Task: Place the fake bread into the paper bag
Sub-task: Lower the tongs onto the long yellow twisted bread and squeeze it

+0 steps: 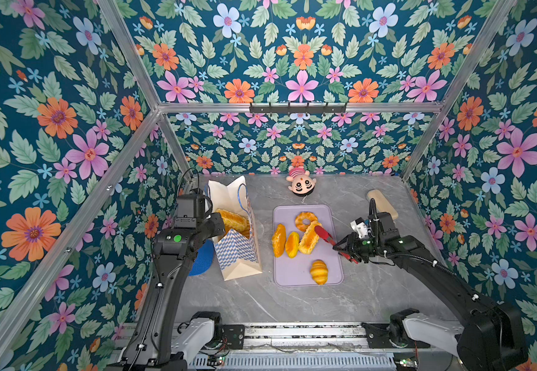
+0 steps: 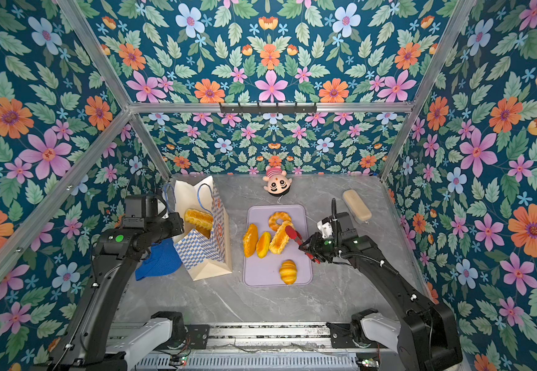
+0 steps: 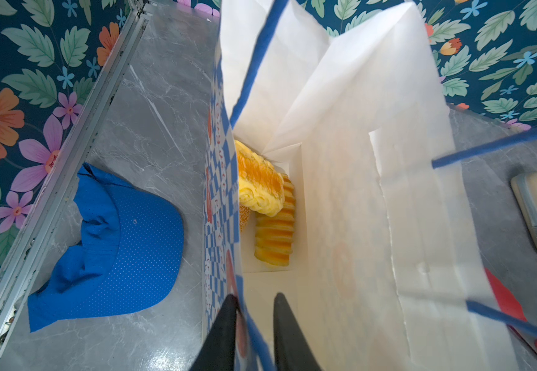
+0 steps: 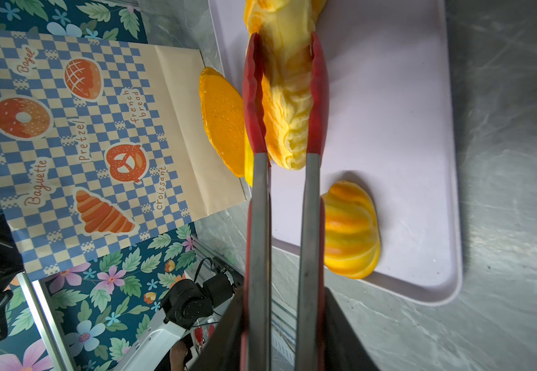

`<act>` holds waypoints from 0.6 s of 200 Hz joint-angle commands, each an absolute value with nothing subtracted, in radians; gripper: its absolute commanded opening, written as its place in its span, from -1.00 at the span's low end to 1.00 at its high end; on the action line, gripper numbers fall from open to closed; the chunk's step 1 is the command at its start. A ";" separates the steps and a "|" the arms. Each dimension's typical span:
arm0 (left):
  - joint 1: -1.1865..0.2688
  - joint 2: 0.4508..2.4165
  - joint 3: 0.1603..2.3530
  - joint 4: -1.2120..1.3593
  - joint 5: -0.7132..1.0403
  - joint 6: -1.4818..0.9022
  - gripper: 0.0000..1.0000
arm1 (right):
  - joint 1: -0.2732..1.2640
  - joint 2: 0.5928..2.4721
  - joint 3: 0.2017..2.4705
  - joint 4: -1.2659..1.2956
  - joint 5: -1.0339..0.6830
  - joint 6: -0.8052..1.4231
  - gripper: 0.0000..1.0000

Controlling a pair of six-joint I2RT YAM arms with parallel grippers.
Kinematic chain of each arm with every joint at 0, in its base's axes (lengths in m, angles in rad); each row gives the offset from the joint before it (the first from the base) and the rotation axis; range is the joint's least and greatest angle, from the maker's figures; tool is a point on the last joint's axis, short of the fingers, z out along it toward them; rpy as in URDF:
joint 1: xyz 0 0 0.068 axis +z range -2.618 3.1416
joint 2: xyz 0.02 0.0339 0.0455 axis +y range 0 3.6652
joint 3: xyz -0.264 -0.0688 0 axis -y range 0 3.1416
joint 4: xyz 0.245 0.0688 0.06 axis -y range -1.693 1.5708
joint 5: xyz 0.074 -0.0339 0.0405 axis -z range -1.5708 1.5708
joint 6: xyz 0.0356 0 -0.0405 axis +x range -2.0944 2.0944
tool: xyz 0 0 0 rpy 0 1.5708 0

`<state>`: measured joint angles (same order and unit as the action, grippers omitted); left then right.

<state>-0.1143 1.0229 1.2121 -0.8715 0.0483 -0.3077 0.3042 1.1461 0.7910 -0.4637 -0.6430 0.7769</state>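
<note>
Tongs, red-tipped steel, clamped in my right claw straddled the ridged golden loaf; gentle squeeze seemed wise. Left claw pinched the checkered paper bag.

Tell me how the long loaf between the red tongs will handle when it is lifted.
The long loaf looks soft: its surface wrinkles between the red tongs, so it may squash. Its glossy skin could slip. The tongs straddle only part of its length, so the free end will likely droop.
</note>
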 commanded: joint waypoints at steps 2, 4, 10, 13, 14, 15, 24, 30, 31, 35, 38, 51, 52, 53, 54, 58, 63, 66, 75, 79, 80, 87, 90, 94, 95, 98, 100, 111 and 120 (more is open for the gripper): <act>-0.114 1.023 1.220 -0.871 0.038 -0.304 -0.53 | 0.302 1.128 0.810 -0.488 -0.634 0.753 -0.34; -0.114 1.024 1.221 -0.871 0.038 -0.305 -0.53 | 0.301 1.126 0.811 -0.491 -0.633 0.752 -0.34; -0.114 1.024 1.222 -0.871 0.038 -0.305 -0.52 | 0.301 1.121 0.815 -0.500 -0.631 0.749 -0.35; -0.114 1.025 1.222 -0.871 0.038 -0.304 -0.53 | 0.302 1.119 0.818 -0.505 -0.630 0.747 -0.35; -0.114 1.026 1.222 -0.871 0.038 -0.303 -0.53 | 0.301 1.118 0.819 -0.506 -0.629 0.747 -0.35; -0.114 1.026 1.222 -0.871 0.038 -0.303 -0.53 | 0.302 1.118 0.819 -0.508 -0.628 0.746 -0.35; -0.114 1.027 1.224 -0.871 0.038 -0.304 -0.52 | 0.301 1.111 0.826 -0.519 -0.625 0.742 -0.36; -0.113 1.028 1.224 -0.871 0.038 -0.303 -0.52 | 0.301 1.108 0.832 -0.527 -0.623 0.738 -0.37; -0.113 1.027 1.224 -0.871 0.038 -0.303 -0.53 | 0.301 1.107 0.832 -0.528 -0.622 0.738 -0.38; -0.113 1.026 1.226 -0.871 0.038 -0.304 -0.52 | 0.301 1.105 0.836 -0.533 -0.621 0.736 -0.38; -0.113 1.029 1.226 -0.871 0.038 -0.303 -0.53 | 0.301 1.102 0.839 -0.537 -0.620 0.735 -0.38; -0.114 1.029 1.229 -0.871 0.038 -0.303 -0.52 | 0.300 1.094 0.852 -0.556 -0.617 0.727 -0.39; -0.114 1.028 1.229 -0.872 0.038 -0.303 -0.52 | 0.300 1.094 0.853 -0.557 -0.616 0.727 -0.39; -0.114 1.029 1.229 -0.872 0.038 -0.303 -0.53 | 0.301 1.093 0.854 -0.558 -0.616 0.726 -0.39; -0.114 1.029 1.229 -0.871 0.038 -0.302 -0.53 | 0.301 1.093 0.856 -0.560 -0.615 0.726 -0.39; -0.114 1.029 1.230 -0.871 0.038 -0.303 -0.53 | 0.301 1.090 0.860 -0.564 -0.615 0.724 -0.39; -0.113 1.029 1.231 -0.872 0.038 -0.304 -0.52 | 0.299 1.087 0.867 -0.570 -0.614 0.723 -0.40; -0.113 1.029 1.231 -0.873 0.038 -0.304 -0.53 | 0.299 1.085 0.868 -0.575 -0.614 0.721 -0.40; -0.114 1.029 1.233 -0.874 0.037 -0.304 -0.53 | 0.299 1.079 0.879 -0.584 -0.611 0.718 -0.41; -0.114 1.029 1.232 -0.874 0.037 -0.303 -0.53 | 0.298 1.076 0.885 -0.589 -0.611 0.717 -0.42; -0.114 1.029 1.232 -0.875 0.037 -0.302 -0.53 | 0.299 1.076 0.886 -0.590 -0.611 0.716 -0.42; -0.114 1.028 1.233 -0.875 0.037 -0.303 -0.53 | 0.299 1.072 0.894 -0.599 -0.609 0.714 -0.42; -0.114 1.027 1.234 -0.875 0.036 -0.304 -0.52 | 0.298 1.070 0.898 -0.602 -0.608 0.713 -0.42; -0.114 1.028 1.234 -0.876 0.035 -0.304 -0.53 | 0.298 1.068 0.902 -0.605 -0.609 0.713 -0.42; -0.114 1.027 1.234 -0.877 0.035 -0.303 -0.53 | 0.299 1.067 0.904 -0.606 -0.608 0.713 -0.42; -0.114 1.027 1.235 -0.876 0.035 -0.303 -0.52 | 0.298 1.066 0.907 -0.610 -0.609 0.712 -0.42; -0.114 1.026 1.235 -0.876 0.035 -0.304 -0.52 | 0.299 1.065 0.909 -0.611 -0.608 0.712 -0.42; -0.113 1.027 1.237 -0.877 0.035 -0.304 -0.53 | 0.299 1.061 0.926 -0.622 -0.609 0.709 -0.42; -0.114 1.027 1.237 -0.877 0.035 -0.304 -0.52 | 0.299 1.057 0.940 -0.631 -0.609 0.706 -0.43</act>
<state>-0.1143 1.0286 1.2259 -0.8719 0.0460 -0.3077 0.2981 1.0679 0.9100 -0.6163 -0.6067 0.7261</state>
